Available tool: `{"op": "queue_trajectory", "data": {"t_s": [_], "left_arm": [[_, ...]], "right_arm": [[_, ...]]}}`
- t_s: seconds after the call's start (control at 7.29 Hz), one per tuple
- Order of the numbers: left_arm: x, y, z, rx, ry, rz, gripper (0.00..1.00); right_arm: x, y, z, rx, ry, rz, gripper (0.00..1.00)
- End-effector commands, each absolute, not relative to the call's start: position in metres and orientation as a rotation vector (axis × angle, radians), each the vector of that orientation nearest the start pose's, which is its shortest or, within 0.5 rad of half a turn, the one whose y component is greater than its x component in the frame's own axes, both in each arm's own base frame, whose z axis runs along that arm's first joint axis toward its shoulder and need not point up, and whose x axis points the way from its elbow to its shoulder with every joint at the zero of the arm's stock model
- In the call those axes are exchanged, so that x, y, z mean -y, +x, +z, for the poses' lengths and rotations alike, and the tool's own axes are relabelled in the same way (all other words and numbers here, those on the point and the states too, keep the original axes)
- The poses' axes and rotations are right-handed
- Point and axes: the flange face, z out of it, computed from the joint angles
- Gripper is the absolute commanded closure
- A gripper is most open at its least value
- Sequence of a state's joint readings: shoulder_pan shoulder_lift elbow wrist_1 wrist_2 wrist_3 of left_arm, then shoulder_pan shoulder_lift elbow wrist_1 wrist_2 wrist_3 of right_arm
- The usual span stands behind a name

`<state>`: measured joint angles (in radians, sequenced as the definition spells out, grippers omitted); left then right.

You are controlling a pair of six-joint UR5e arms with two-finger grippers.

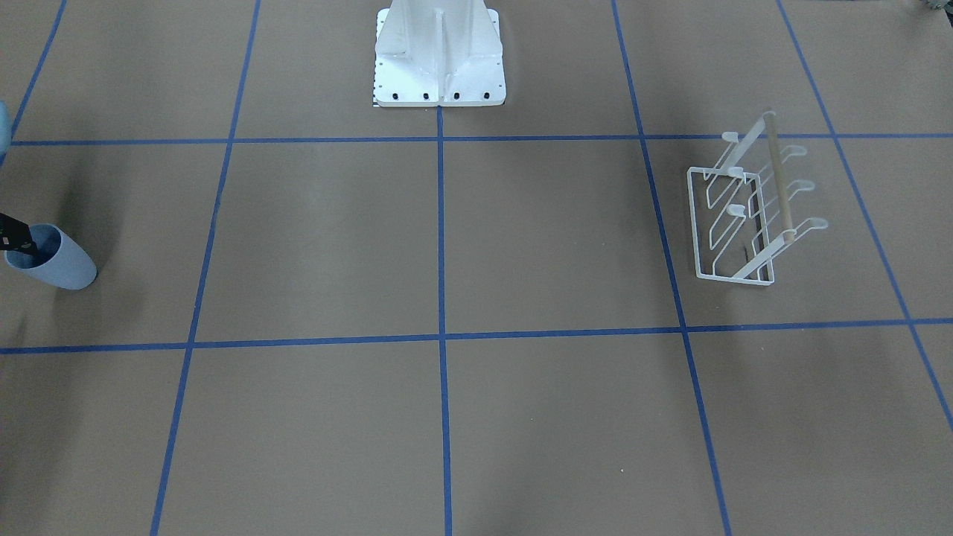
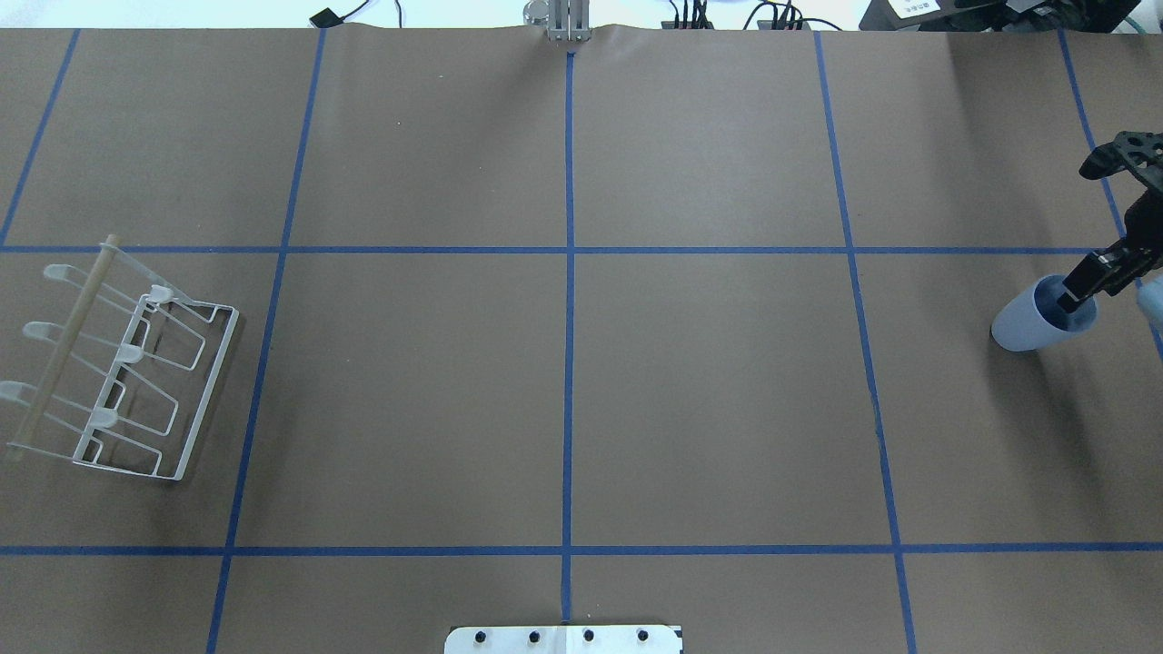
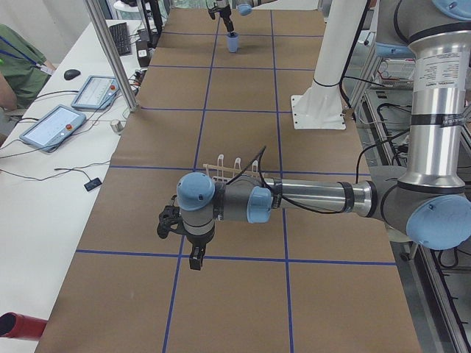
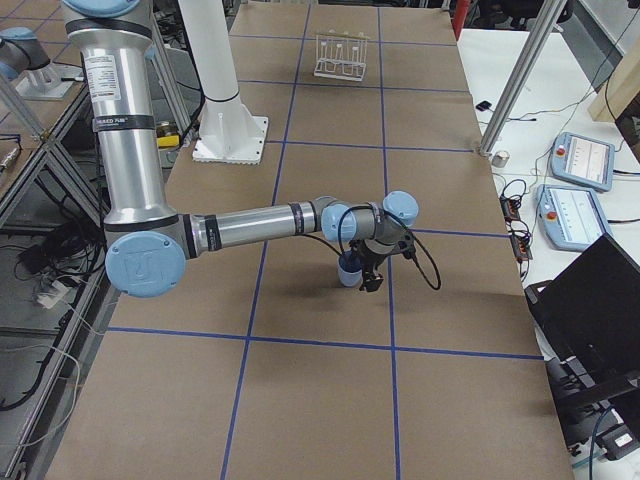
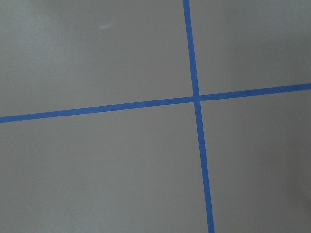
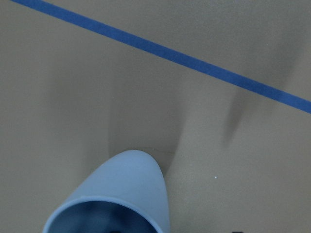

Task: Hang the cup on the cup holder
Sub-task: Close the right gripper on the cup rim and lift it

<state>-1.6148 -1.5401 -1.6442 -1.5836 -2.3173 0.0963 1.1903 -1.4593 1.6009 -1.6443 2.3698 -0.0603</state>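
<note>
The pale blue cup (image 2: 1036, 318) stands near the table's right end, seen also in the front view (image 1: 56, 260), the right side view (image 4: 347, 272) and the right wrist view (image 6: 121, 189). My right gripper (image 2: 1090, 291) is over its rim and looks open. One finger reaches inside the cup and the other is outside its wall. The white wire cup holder (image 2: 136, 391) with its beige bar stands at the far left end (image 1: 733, 223). My left gripper (image 3: 195, 257) hovers over the table in front of the holder. I cannot tell if it is open or shut.
The white robot pedestal (image 1: 439, 59) stands at mid-table on the robot's side. Blue tape lines (image 5: 197, 99) grid the brown table. An operators' bench with tablets (image 3: 51, 125), metal posts (image 3: 110, 59) and a seated person (image 3: 15, 66) runs along the far edge.
</note>
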Motion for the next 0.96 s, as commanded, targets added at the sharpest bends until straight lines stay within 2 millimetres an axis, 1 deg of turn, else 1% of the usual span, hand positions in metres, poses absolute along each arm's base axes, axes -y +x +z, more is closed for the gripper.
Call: {"op": "queue_trajectory", "data": {"t_s": [0.0, 0.14, 0.27, 0.41, 0.55, 0.69, 0.82], "left_arm": [[0.479, -0.085, 0.638, -0.76, 0.102, 0.068, 0.01], [0.479, -0.084, 0.637, -0.78, 0.101, 0.066, 0.01], [0.483, -0.08, 0.633, -0.797, 0.092, 0.045, 0.01], [0.485, -0.075, 0.629, -0.806, 0.084, 0.019, 0.01], [0.487, -0.073, 0.627, -0.805, 0.09, 0.03, 0.01], [0.496, -0.066, 0.614, -0.803, 0.163, 0.071, 0.01], [0.502, -0.058, 0.606, -0.801, 0.237, 0.118, 0.01]], "right_arm": [[0.523, -0.149, 0.58, 0.812, -0.044, -0.47, 1.0], [0.522, -0.149, 0.567, 0.829, -0.025, -0.478, 1.0], [0.519, -0.147, 0.548, 0.893, -0.011, -0.468, 1.0], [0.525, -0.136, 0.535, 0.925, 0.013, -0.447, 1.0], [0.544, -0.135, 0.505, 0.93, 0.07, -0.46, 1.0], [0.562, -0.14, 0.471, 0.938, 0.108, -0.441, 1.0], [0.572, -0.143, 0.43, 0.945, 0.142, -0.4, 1.0]]}}
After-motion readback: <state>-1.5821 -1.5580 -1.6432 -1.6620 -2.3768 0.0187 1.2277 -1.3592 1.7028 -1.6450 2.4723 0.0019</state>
